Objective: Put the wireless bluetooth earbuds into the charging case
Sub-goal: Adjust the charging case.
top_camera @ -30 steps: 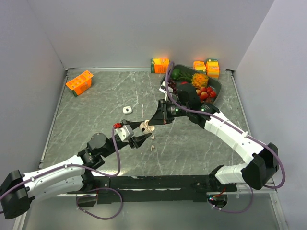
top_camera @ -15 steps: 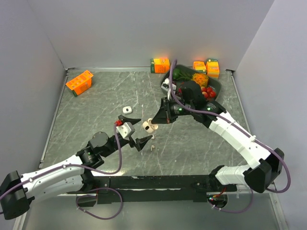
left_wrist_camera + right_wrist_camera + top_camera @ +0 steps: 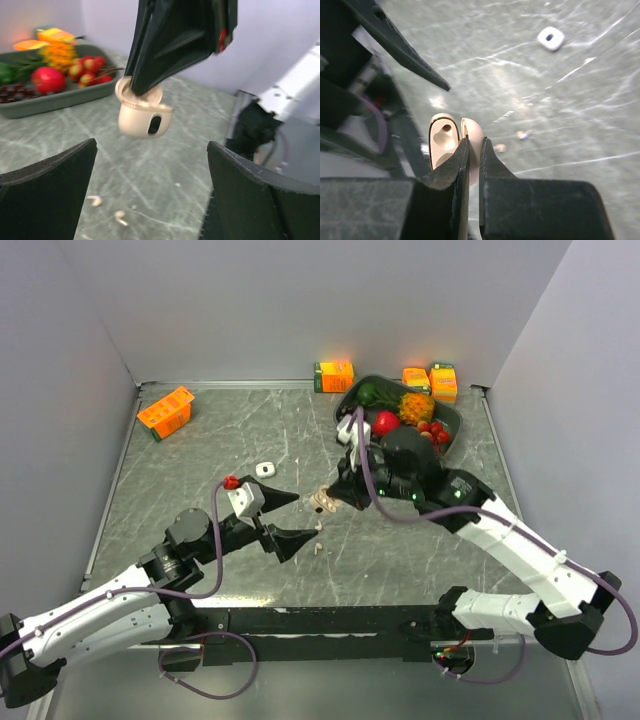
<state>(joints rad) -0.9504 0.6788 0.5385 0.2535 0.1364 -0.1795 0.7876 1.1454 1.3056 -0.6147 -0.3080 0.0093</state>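
Note:
An open beige charging case (image 3: 322, 502) hangs high above the table, and my right gripper (image 3: 333, 498) is shut on its lid. The right wrist view shows the lid (image 3: 475, 131) pinched between the fingers of that gripper (image 3: 474, 150), with the case body (image 3: 443, 140) and its cavities beside it. My left gripper (image 3: 290, 519) stands open, apart from the case on its left. In the left wrist view the case (image 3: 143, 114) hangs beyond the open left gripper (image 3: 150, 195). Two beige earbuds (image 3: 94, 200) (image 3: 119, 216) lie loose on the table below, also seen as earbuds (image 3: 316, 545) from the top.
A white charging case (image 3: 265, 469) lies shut on the table behind the left gripper, seen again as the white case (image 3: 551, 38). A dark tray of fruit (image 3: 450, 425) stands at the back right. Orange cartons (image 3: 166, 411) (image 3: 334, 375) sit near the back wall.
My left gripper has opened, let go of the beige case and risen slightly. The right gripper keeps the case by its lid and has shifted slightly right.

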